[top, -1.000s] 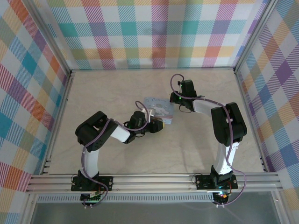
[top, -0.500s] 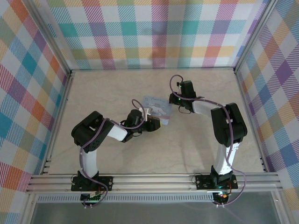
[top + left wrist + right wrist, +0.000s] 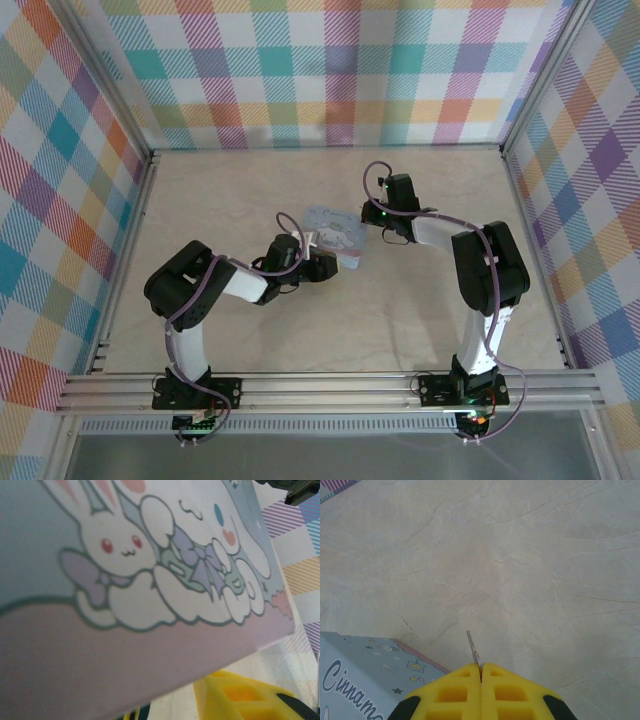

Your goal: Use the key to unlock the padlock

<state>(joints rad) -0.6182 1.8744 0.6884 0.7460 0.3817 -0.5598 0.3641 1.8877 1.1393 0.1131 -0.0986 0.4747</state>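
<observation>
Since a second ago the left arm point(image 3: 200, 285) has swung leftward, and the cartoon tin point(image 3: 338, 230) has shifted up-left. The key point(image 3: 474, 649) juts from the clenched right gripper point(image 3: 481, 667), over the table point(image 3: 530, 555) beside the tin's corner. The left gripper point(image 3: 325, 265) sits against the tin; I cannot tell its grip. The tin's inside is hidden.

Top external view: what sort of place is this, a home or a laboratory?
Probably a robot test cell in a laboratory, not a home. It is closed in by plaid printed walls around a marble-patterned table. An aluminium frame runs along the near edge, with the left arm and the right arm bolted there.
</observation>
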